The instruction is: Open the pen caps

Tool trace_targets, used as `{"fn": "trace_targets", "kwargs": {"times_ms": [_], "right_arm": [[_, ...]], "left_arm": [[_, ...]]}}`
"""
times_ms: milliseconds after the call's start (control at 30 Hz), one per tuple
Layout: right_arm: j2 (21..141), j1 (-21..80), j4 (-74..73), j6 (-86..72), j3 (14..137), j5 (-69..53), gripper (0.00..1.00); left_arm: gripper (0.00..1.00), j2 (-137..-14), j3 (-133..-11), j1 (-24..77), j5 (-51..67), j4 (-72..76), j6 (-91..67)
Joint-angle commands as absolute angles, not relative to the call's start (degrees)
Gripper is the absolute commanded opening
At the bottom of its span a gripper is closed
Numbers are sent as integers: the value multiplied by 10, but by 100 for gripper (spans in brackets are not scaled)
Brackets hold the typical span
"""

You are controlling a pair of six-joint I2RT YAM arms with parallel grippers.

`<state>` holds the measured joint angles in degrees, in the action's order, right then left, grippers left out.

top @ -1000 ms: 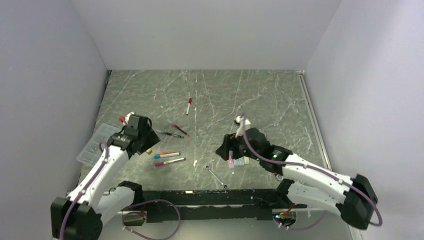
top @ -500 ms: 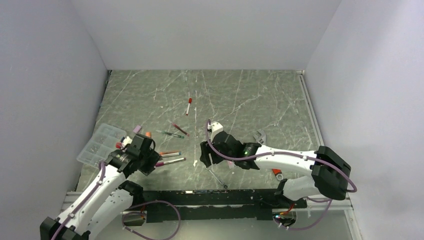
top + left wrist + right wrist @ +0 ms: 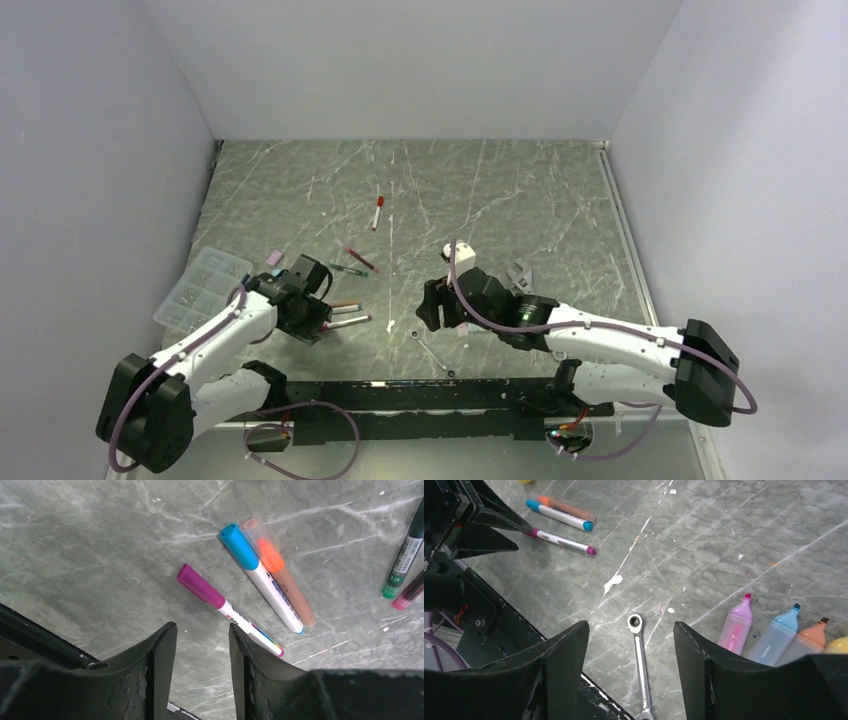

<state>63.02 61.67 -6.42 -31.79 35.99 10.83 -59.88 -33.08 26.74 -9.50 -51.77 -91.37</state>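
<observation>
The left gripper (image 3: 201,630) is spread and empty; a glossy magenta cap (image 3: 200,586) and a blue cap (image 3: 239,546) lie just beyond its fingertips on the veined stone-look table (image 3: 100,540). The right gripper (image 3: 630,626), also spread, straddles the ring head of a silver wrench (image 3: 642,670), with chunky pastel highlighters (image 3: 736,627) outside one finger.

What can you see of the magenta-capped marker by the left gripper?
The magenta-capped marker is a slim pen with a white printed barrel, seemingly plastic. Its long magenta cap is still on, and a small magenta tip shows at the tail. It lies flat and diagonal on the grey marbled table, apart from the blue-capped marker beside it. The left gripper is open over it. One finger hides part of the barrel, and contact cannot be told.
</observation>
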Motion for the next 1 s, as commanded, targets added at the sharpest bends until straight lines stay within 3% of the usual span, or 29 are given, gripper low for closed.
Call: {"fn": "trace_targets", "kwargs": {"times_ms": [0,500,800,967], "right_arm": [[600,620,-73,-332,349,133,66],[560,620,-95,-338,336,143,66],[552,621,-96,-340,333,149,66],[552,620,-99,-340,335,149,66]], "left_arm": [[48,-617,-348,273,-119,-497,-953],[47,-695,-353,273,-131,-460,-950],[35,-706,-329,274,-122,-434,-946],[41,-709,-321,273,-125,-431,-945]]}}
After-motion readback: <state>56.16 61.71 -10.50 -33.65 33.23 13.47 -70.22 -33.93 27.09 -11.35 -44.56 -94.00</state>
